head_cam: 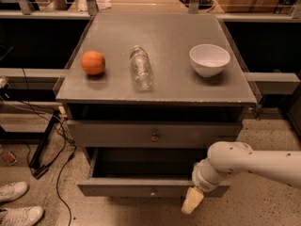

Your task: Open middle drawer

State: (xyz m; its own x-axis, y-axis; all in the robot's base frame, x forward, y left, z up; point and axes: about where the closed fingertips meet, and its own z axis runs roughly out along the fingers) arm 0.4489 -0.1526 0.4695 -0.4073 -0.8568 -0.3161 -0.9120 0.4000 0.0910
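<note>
The middle drawer (141, 188) is a long low grey front with a small round knob (152, 191). It stands pulled out from the cabinet, and its dark inside shows behind the front. The taller drawer front (117, 134) above it has its own knob (154, 137). The lowest drawer is hidden under the pulled-out one. My gripper (193, 200), cream-tipped on a white arm (254, 161) coming from the right, hangs just in front of the right part of the middle drawer's front, to the right of its knob.
On the cabinet top (164, 41) lie an orange (93, 62), a clear plastic bottle on its side (141, 67) and a white bowl (209, 59). Cables (56, 140) and a person's white shoes (14, 201) are on the floor at the left. Dark shelving stands on both sides.
</note>
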